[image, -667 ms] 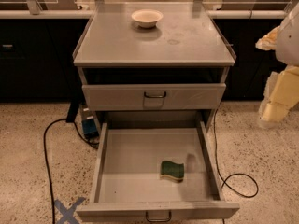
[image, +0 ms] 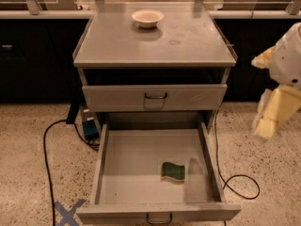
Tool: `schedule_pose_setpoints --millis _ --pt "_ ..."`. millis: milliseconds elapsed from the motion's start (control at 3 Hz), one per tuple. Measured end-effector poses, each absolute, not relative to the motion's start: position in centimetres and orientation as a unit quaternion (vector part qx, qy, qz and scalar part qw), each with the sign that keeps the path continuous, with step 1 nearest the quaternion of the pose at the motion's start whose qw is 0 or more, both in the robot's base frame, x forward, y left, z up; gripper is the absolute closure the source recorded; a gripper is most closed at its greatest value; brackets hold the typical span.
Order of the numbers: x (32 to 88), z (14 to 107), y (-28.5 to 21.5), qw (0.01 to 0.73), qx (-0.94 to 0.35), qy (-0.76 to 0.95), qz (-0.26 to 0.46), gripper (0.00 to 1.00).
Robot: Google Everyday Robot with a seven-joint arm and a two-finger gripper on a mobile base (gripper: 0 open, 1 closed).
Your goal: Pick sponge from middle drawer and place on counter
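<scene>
Nine o'clock, a black cable (image: pixel 47 145) trails on the floor. The middle drawer (image: pixel 127 173) stands pulled open, its handle partly cut off at six o'clock. The sponge (image: pixel 173 171) lies green face up on the drawer floor, toward five o'clock, so both pick and placing are left. The counter (image: pixel 117 41) at twelve o'clock carries a white bowl (image: pixel 147 18). The gripper (image: pixel 272 116) hangs at three o'clock, well apart from the sponge; it is fully open

Sponge (image: pixel 173 172) in middle drawer (image: pixel 136 173) (bowl (image: pixel 147 18) on counter (image: pixel 117 44)), gripper (image: pixel 272 116) far right
</scene>
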State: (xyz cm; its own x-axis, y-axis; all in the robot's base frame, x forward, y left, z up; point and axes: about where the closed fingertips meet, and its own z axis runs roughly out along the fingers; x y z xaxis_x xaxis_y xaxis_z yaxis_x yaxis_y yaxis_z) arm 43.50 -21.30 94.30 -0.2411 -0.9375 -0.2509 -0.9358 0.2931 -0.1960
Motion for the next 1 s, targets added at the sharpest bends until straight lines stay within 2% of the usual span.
schedule_pose_setpoints --millis 667,1000 --pt "42.6 79.7 -19.1 0.163 -0.571 0.801 0.073 0.00" --pt "42.3 72.1 -17.1 0.159 -0.574 0.799 0.085 0.00"
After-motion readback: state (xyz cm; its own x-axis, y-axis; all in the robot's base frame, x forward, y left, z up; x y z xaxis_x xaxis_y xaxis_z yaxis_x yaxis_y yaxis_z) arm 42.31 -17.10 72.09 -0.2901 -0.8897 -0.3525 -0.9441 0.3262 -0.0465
